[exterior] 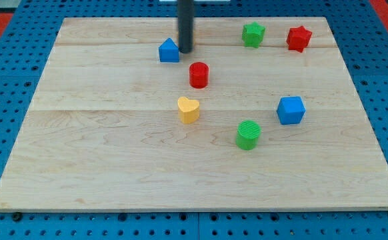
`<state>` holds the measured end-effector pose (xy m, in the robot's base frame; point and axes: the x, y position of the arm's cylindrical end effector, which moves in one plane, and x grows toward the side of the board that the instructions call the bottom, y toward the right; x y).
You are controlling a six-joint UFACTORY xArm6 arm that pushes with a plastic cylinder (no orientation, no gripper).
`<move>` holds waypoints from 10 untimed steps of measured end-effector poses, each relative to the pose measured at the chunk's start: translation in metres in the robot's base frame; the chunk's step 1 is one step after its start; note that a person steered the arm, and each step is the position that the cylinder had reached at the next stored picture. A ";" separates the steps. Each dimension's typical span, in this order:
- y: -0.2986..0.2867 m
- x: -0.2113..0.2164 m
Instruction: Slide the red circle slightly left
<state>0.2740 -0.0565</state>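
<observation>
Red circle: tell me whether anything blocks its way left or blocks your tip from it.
Nothing visible does. The board left of the red circle is bare; the blue block sits higher up, beside my tip. The yellow heart lies below.

my tip just right of blue block | red circle below-right of tip | yellow heart below circle

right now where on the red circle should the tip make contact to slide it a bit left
No grip is possible, only a push. Press my tip against the red circle on its side wall facing the view's right, at mid-height of the curve so it doesn't roll off. My tip now sits above-left of it, beside the blue block, so circle round first.
</observation>
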 end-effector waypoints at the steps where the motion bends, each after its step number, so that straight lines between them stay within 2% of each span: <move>1: -0.082 -0.007; 3: -0.013 -0.023; 5: 0.098 0.035; 6: 0.112 0.075; 8: 0.039 0.084; 9: 0.010 0.076; 10: 0.014 0.055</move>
<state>0.3290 -0.0425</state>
